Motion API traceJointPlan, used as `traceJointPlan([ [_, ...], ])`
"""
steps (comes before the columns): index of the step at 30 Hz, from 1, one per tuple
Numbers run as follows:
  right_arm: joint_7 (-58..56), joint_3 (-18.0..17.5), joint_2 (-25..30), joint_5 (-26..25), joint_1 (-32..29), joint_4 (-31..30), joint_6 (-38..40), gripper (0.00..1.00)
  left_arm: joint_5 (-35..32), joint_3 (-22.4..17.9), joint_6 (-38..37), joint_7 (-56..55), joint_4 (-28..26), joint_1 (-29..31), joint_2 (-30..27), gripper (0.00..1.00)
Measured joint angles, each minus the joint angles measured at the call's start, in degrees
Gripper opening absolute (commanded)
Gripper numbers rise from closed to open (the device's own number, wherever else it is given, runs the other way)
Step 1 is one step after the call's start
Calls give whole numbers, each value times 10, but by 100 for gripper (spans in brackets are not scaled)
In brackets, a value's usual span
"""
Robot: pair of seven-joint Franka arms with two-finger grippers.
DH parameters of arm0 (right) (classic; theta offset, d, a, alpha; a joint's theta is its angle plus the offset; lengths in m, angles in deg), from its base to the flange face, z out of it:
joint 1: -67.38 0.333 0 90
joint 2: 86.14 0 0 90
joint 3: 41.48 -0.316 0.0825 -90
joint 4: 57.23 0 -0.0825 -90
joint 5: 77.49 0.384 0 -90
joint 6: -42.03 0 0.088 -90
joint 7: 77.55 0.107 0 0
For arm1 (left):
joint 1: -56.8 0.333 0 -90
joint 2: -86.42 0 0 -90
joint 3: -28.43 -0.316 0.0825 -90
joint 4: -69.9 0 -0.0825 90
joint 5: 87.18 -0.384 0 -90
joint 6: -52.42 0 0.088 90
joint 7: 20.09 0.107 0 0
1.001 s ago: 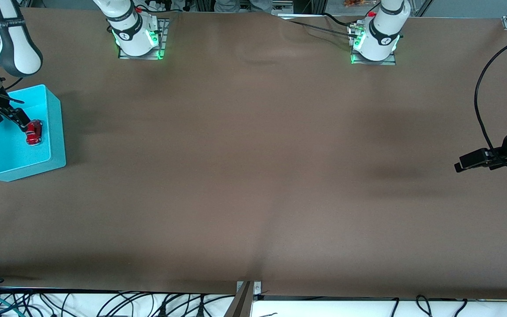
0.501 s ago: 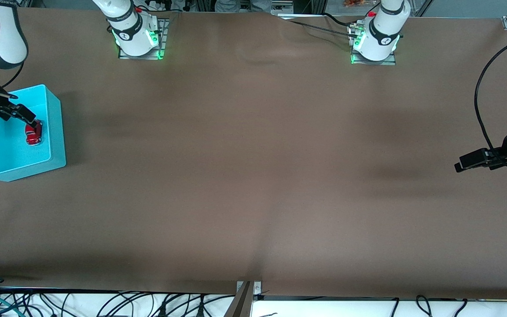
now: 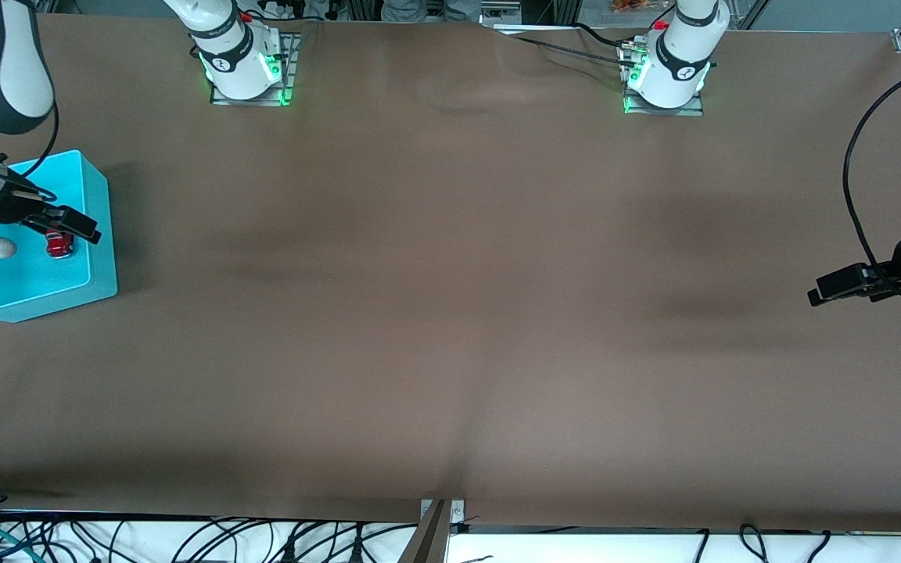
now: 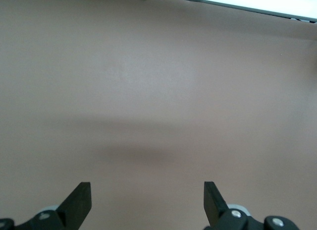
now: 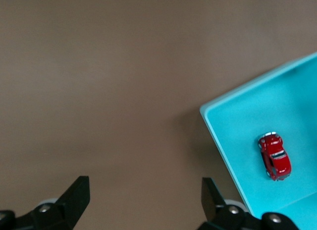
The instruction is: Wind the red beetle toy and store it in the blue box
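The red beetle toy (image 3: 59, 247) lies on the floor of the blue box (image 3: 103, 258), close to the wall that faces the table's middle. It also shows in the right wrist view as a small red beetle toy (image 5: 275, 156) inside the blue box (image 5: 221, 137). My right gripper (image 3: 75, 222) hangs open over that wall of the box, above the toy and apart from it. In its own view the right gripper (image 5: 143, 195) holds nothing. My left gripper (image 3: 818, 291) waits open over bare table at the left arm's end; the left gripper (image 4: 147, 200) is empty.
The blue box stands at the right arm's end of the brown table (image 3: 450, 313). Both arm bases (image 3: 243, 66) (image 3: 665, 78) stand along the edge farthest from the front camera. Cables (image 3: 184, 539) hang below the near edge.
My right gripper has risen off the toy and shifted toward the box wall facing the table's middle. The toy stayed on the box floor. The left arm has not moved.
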Motion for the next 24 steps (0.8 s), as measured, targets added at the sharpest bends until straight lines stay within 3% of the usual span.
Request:
traceJointPlan([
  [7,-5,-36,-39,12,4,209,184,100,0,0,0,0,0,0,0,100],
  [15,-54,-31,-62,20,14,282,264,100,0,0,0,0,0,0,0,100],
  [20,-68,5,-62,21,44,292,270,100,0,0,0,0,0,0,0,100],
  [24,-95,77,-60,21,107,296,275,100,0,0,0,0,0,0,0,100],
])
